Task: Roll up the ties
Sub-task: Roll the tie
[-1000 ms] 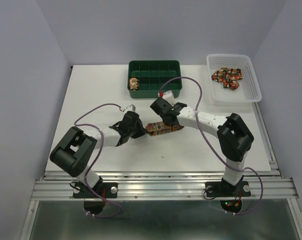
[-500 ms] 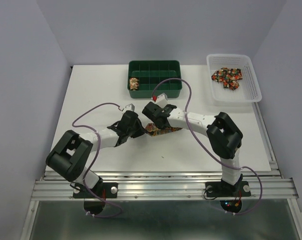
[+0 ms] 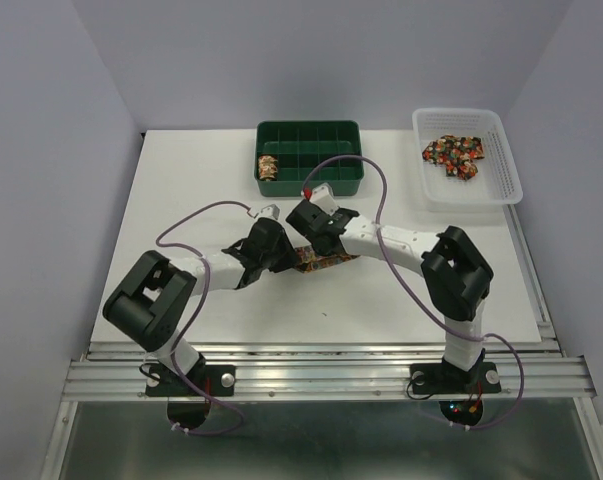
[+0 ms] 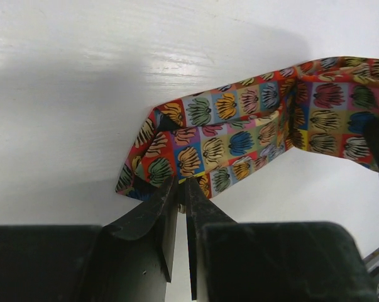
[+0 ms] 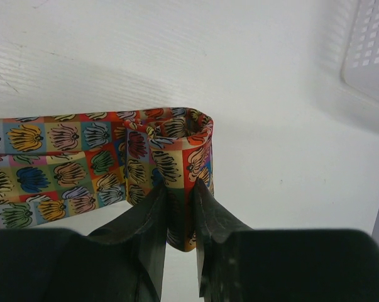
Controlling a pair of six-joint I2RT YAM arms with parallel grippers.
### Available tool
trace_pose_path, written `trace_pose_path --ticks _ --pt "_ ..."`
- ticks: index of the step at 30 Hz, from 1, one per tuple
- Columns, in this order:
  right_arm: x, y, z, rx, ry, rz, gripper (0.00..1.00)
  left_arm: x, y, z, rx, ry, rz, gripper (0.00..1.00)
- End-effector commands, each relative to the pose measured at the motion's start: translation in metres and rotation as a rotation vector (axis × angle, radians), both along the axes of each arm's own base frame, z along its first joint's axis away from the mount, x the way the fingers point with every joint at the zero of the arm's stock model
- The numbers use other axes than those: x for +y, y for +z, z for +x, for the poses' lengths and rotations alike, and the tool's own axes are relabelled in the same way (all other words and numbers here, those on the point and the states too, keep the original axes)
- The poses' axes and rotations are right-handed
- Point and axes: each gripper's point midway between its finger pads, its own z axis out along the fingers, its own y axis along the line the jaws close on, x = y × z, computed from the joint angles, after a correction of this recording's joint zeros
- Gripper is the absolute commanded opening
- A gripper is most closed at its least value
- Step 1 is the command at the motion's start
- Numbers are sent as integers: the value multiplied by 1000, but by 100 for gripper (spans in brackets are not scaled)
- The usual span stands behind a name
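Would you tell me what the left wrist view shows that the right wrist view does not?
Only the left wrist view shows the pointed, folded end of the tie, its lower edge pinched by the left gripper. Only the right wrist view shows the other end curled into a loose loop, clamped by the right gripper, plus a corner of the white basket. Both show the same patchwork-print tie against the white table, with jaws shut on the fabric.

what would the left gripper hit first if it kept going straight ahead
The tie it pinches, bunched right ahead of the left gripper; beyond it probably just the table, depth unclear.
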Motion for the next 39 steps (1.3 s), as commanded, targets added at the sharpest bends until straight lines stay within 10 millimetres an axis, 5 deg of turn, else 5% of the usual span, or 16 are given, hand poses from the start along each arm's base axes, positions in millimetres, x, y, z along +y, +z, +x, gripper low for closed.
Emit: trace_pose_path --ticks 1,9,19,31,39 --pt "3 16 2 -45 23 50 10 -17 7 11 -30 -44 -30 21" --pt "-25 19 10 -53 -22 -6 11 -5 -23 7 30 -14 48 21" --pt "-45 29 20 -82 -27 -110 10 4 -26 2 41 7 75 21" --pt "-41 4 24 -29 -10 -161 8 -3 -6 6 5 0 23 21" --pt "-36 -3 25 -26 -9 -192 7 0 25 10 -59 22 -2 21"
